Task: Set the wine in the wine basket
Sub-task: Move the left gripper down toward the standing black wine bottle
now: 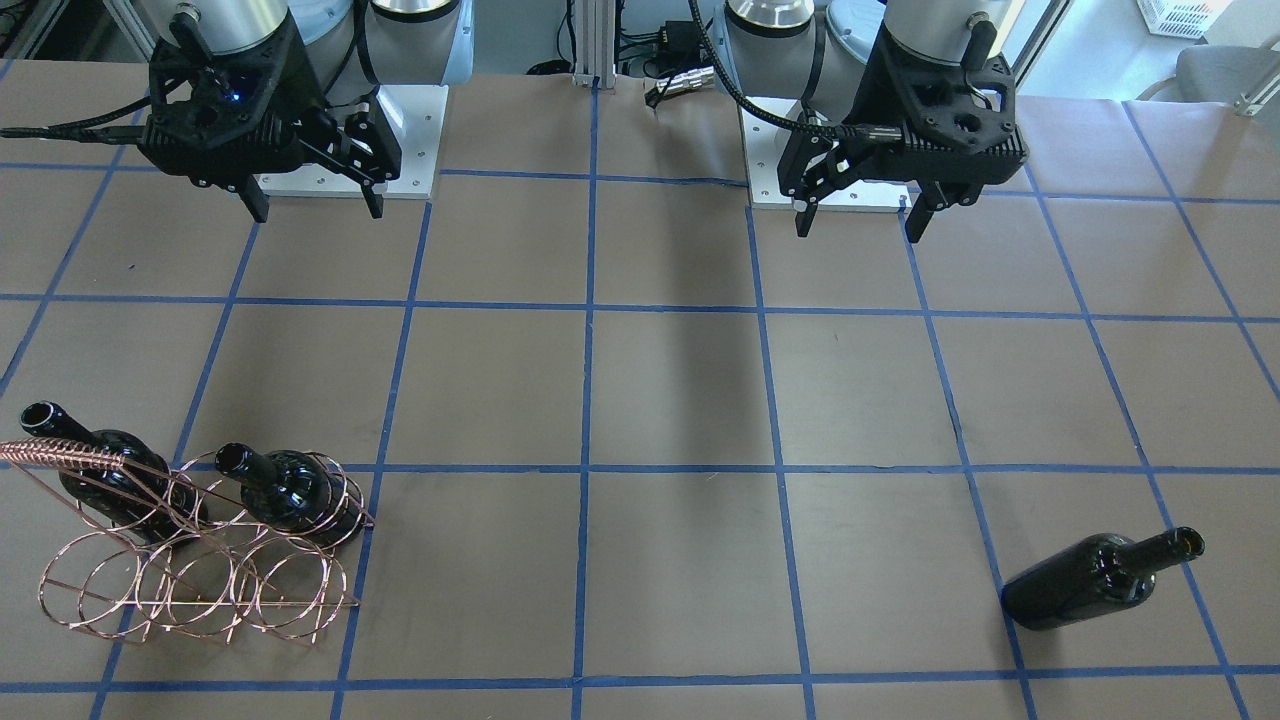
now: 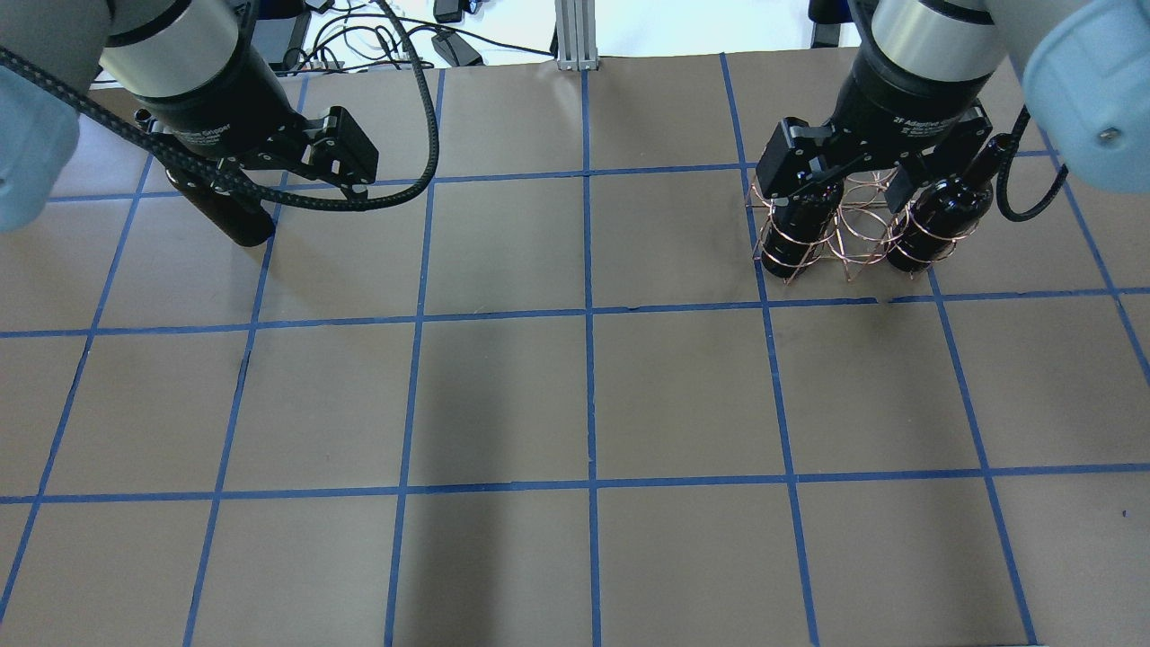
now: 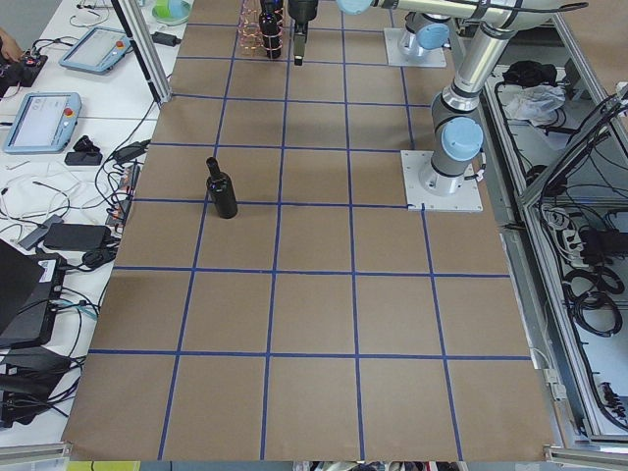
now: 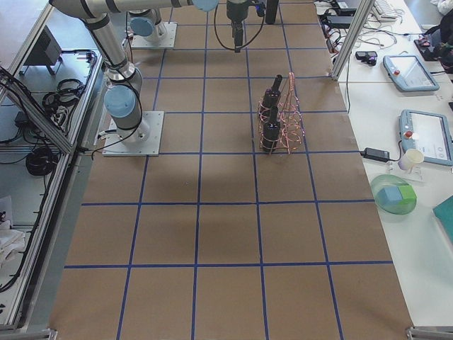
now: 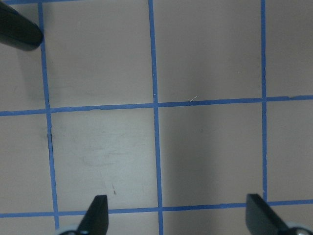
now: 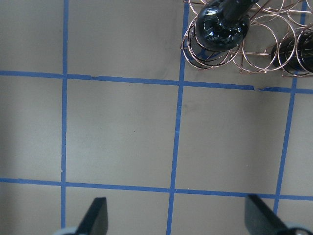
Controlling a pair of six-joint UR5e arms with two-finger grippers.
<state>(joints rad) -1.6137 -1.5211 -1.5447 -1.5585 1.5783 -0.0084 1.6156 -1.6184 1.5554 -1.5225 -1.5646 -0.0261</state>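
The wine, a dark glass bottle point(image 1: 1095, 582), stands alone on the brown table on my left side. It also shows in the exterior left view point(image 3: 223, 189), and its base shows in the left wrist view point(image 5: 17, 30). The copper wire wine basket point(image 1: 200, 585) stands on my right side with two look-alike bottles point(image 1: 120, 480) point(image 1: 290, 490) upright in its hoops. An empty hoop point(image 6: 264, 49) lies between them. My left gripper point(image 1: 859, 230) point(image 5: 178, 215) is open and empty, high above the table. My right gripper point(image 1: 319, 213) point(image 6: 178, 218) is open and empty, high, on my side of the basket.
The table carries a blue tape grid. The two arm base plates point(image 1: 350, 140) point(image 1: 770, 165) sit at my edge. An aluminium post point(image 2: 575, 31) stands at the far edge. Pendants and cables point(image 3: 39, 118) lie on the operators' desk beyond it.
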